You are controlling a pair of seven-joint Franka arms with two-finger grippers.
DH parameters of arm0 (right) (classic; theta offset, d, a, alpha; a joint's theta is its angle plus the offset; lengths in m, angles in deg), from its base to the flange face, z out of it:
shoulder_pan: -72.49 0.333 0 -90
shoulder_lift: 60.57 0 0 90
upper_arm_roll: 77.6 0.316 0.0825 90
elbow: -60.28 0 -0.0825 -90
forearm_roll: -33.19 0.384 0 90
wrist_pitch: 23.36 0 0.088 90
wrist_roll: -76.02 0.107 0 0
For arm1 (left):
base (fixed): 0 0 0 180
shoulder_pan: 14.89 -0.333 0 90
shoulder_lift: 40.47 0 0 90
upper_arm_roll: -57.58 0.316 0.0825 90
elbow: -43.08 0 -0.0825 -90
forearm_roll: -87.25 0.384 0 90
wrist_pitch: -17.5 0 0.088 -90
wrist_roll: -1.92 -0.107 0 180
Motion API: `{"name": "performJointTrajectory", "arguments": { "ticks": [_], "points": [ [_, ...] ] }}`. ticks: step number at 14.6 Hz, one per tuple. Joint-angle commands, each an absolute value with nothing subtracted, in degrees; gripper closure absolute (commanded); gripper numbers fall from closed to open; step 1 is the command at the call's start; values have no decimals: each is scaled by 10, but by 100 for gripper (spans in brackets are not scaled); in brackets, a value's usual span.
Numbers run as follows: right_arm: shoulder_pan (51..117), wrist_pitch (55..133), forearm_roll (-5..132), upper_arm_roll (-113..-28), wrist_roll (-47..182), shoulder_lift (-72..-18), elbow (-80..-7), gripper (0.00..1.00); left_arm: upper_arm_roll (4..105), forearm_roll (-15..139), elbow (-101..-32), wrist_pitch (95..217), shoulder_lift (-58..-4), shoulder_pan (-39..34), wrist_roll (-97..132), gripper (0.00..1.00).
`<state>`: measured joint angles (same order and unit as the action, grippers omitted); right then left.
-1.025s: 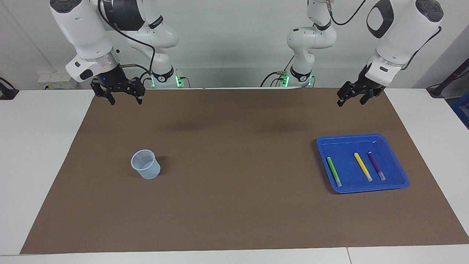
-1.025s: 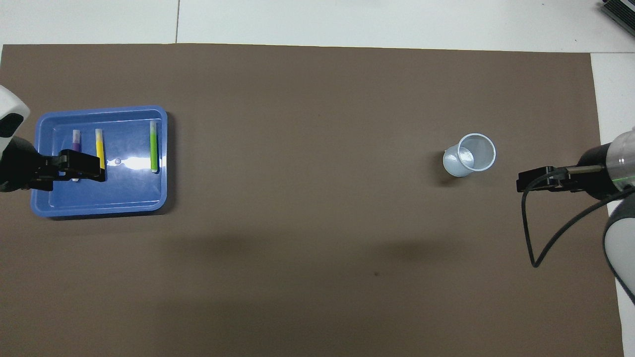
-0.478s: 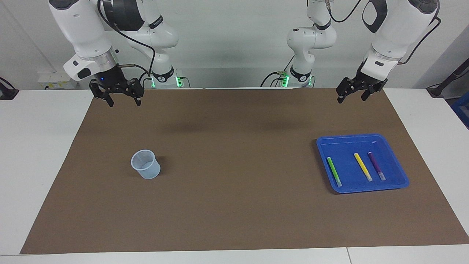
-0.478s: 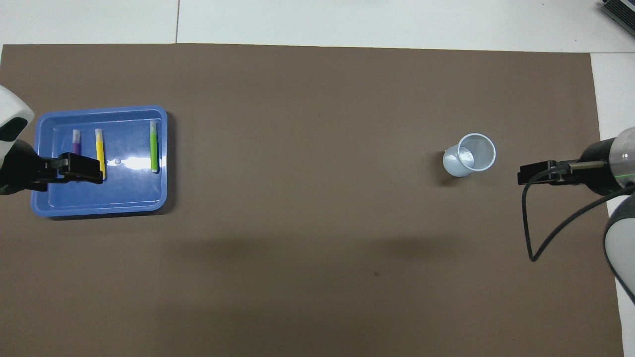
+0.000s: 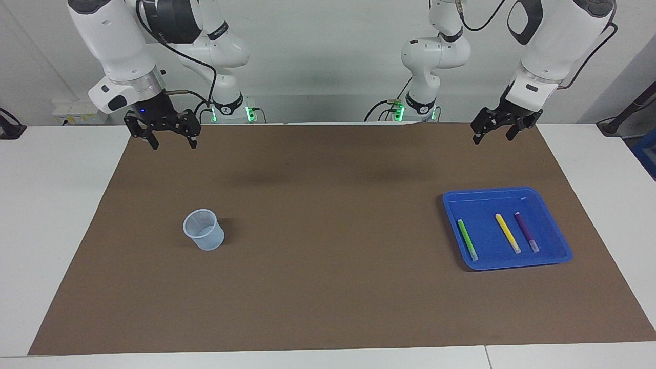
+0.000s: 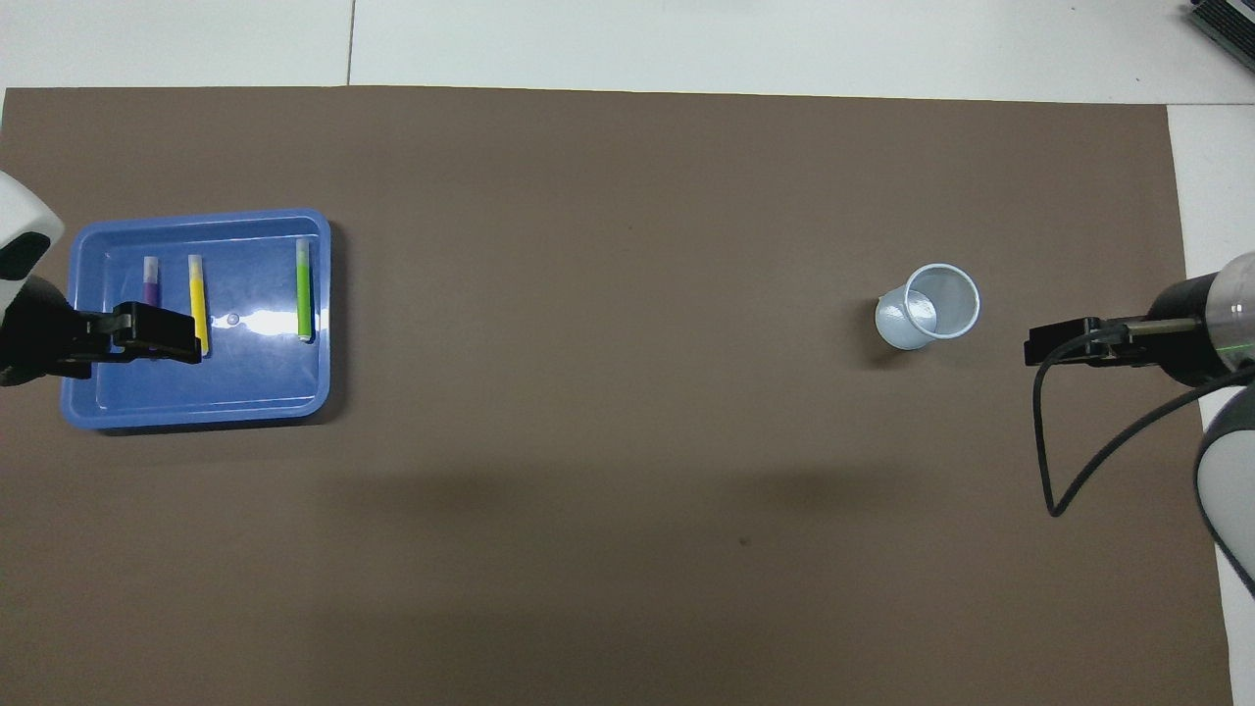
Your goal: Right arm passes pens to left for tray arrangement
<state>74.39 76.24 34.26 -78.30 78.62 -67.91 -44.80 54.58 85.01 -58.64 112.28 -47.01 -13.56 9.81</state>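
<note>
While both arms hang raised over opposite ends of the brown mat, the scene reads as follows, every place given from the tray.

Tray [image 5: 551, 225]: shallow bright blue square with a raised rim, flat on the brown mat [image 5: 328, 287] at the left arm's end of the worktop [image 5: 56, 215].
Green pen [image 5: 467, 240]: lying flat in the tray, along the rim on the side toward the right arm's end.
Yellow pen [image 5: 508, 233]: lying flat in the tray, about midway across it, apart from the green pen and roughly parallel to it.
Purple pen [image 5: 526, 232]: lying flat in the tray, just beside the yellow pen on the side toward the left arm's end, not touching it.
Cup [image 5: 204, 230]: small translucent pale-blue cup, upright on the mat, well apart from the tray toward the right arm's end.
Left tool [image 5: 493, 135]: up in the air over the mat's side, on the tray's end of the worktop and above the tray; fingers spread, nothing between them.
Right tool [image 5: 170, 141]: blue light showing on its base, raised over the mat's side well apart from the tray, at the cup's end; fingers spread wide and empty.
</note>
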Motion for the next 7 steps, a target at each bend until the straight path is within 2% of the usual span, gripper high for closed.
{"name": "performJointTrajectory", "arguments": {
  "ticks": [1,7],
  "points": [
    [738,767,332,-780,782,-692,-463,0,549,865,-587,1122,-477,-124,105,0],
    [738,768,332,-780,780,-692,-462,0,548,865,-592,1122,-482,-125,104,0]
  ]
}}
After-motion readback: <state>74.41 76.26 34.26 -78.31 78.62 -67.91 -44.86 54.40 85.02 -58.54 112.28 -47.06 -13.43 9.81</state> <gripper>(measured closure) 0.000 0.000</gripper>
